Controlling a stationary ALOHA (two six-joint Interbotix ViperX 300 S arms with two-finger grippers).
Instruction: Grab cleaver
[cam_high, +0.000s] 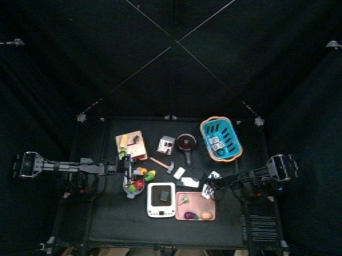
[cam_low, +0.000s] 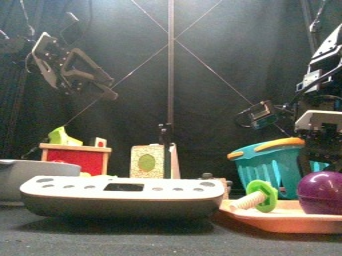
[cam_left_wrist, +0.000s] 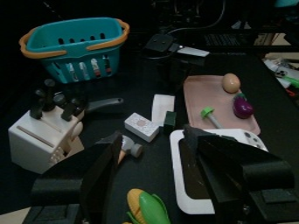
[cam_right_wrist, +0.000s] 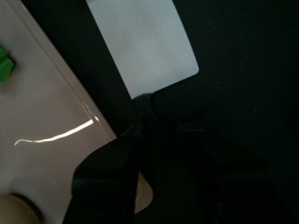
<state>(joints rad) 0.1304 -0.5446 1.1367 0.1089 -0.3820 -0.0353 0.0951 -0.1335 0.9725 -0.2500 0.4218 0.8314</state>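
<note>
The cleaver (cam_right_wrist: 142, 45) has a broad pale blade and a black handle. In the right wrist view it lies over the black table beside the pink tray (cam_right_wrist: 41, 96). My right gripper (cam_right_wrist: 158, 153) is open at its handle. In the left wrist view the blade (cam_left_wrist: 193, 51) lies left of the tray. In the top view the right gripper (cam_high: 221, 182) sits at the table's right side. My left gripper (cam_left_wrist: 163, 153) is open and empty, at the table's left (cam_high: 110, 180).
A teal basket (cam_left_wrist: 70, 48) stands at the back right. A knife block (cam_left_wrist: 41, 131), a white scale (cam_left_wrist: 216, 166) and a small white box (cam_left_wrist: 149, 122) lie mid-table. The tray (cam_left_wrist: 205, 92) holds an egg (cam_left_wrist: 232, 82), an eggplant (cam_left_wrist: 243, 107) and a green piece (cam_left_wrist: 208, 114).
</note>
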